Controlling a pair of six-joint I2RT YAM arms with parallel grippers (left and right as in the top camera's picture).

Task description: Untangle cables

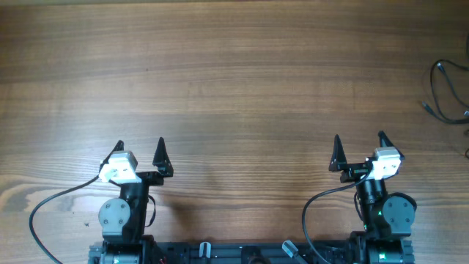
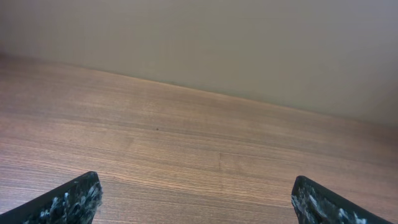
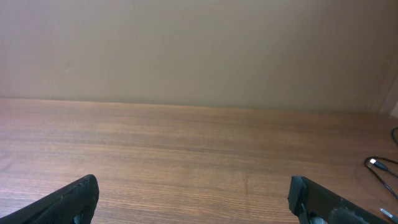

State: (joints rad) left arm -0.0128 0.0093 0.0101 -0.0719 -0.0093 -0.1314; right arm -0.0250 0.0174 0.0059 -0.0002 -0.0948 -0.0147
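Observation:
The cables [image 1: 447, 92] are thin black strands lying loose at the table's far right edge, partly cut off by the frame. A bit of them with a small plug end shows at the right edge of the right wrist view [image 3: 380, 167]. My left gripper [image 1: 141, 147] is open and empty near the front left, far from the cables. My right gripper [image 1: 359, 143] is open and empty near the front right, with the cables ahead of it and to its right. The left wrist view shows only bare wood between the left gripper's fingers [image 2: 198, 193]. The right gripper's fingers [image 3: 194, 193] also frame bare wood.
The wooden table [image 1: 234, 81] fills the overhead view. A plain wall [image 3: 199, 50] stands behind its far edge. Thicker black arm cables [image 1: 44, 213] loop at the front left and by the right arm base [image 1: 315, 213].

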